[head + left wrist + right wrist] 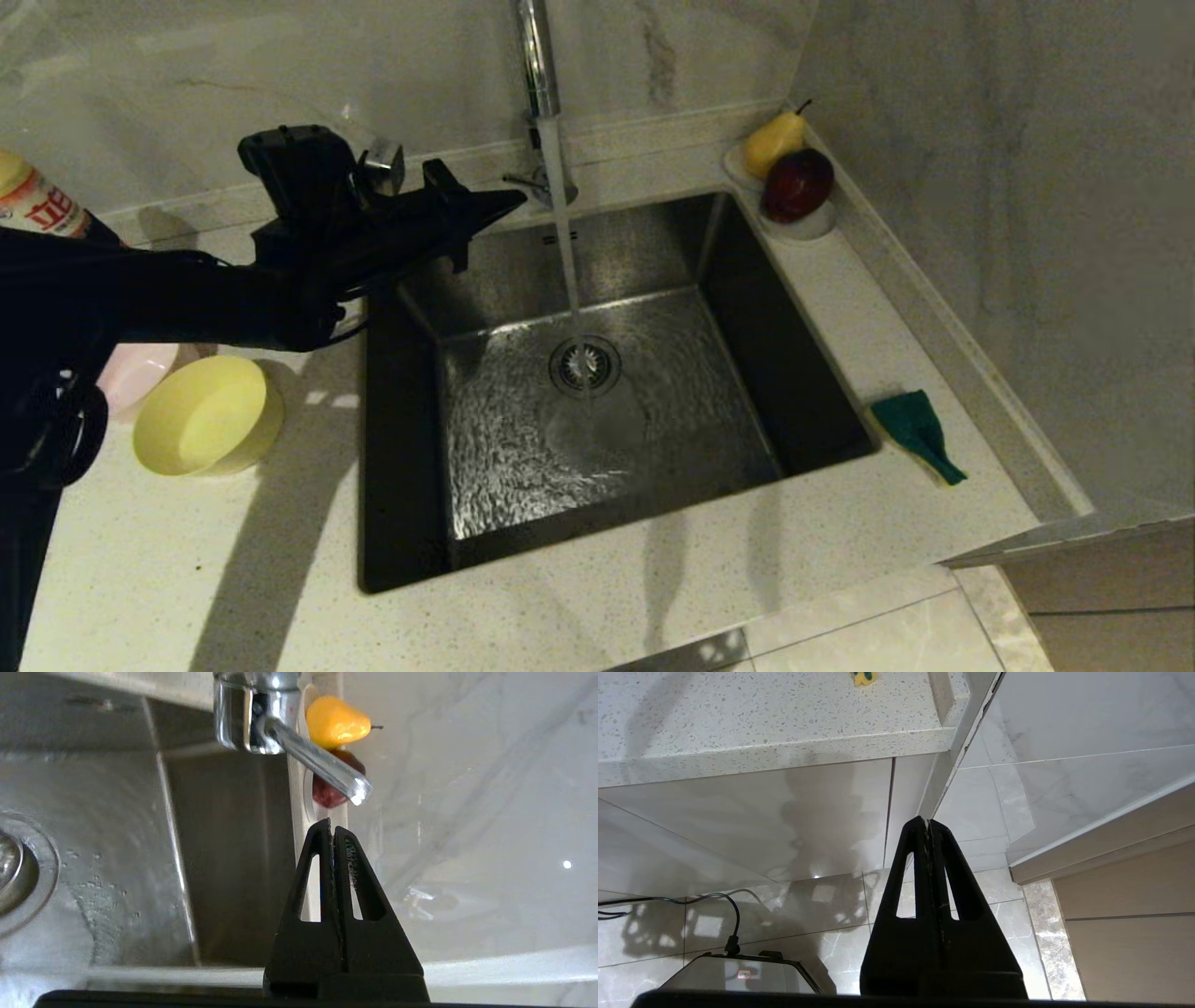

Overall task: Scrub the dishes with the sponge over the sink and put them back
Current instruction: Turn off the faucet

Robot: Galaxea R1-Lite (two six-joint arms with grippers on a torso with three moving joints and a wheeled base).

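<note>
My left gripper (pixel 499 201) is pinched tight on nothing, hanging over the sink's (pixel 840 392) far left corner beside the tap (pixel 285 737), which is running. I judge water is on and scrubbing is done. The yellow bowl (pixel 207 415) and pink bowl (pixel 138 371) wait left of the sink; the sponge (pixel 917 434) lies right. Next I'd turn the tap off. My right gripper (pixel 930 826) is closed, parked low.

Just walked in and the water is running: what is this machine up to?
The tap runs into the sink. The left hand, shut and holding nothing, hovers at the sink's back left corner near the tap. The yellow bowl and pink bowl wait on the counter to the left, the sponge to the right.
</note>
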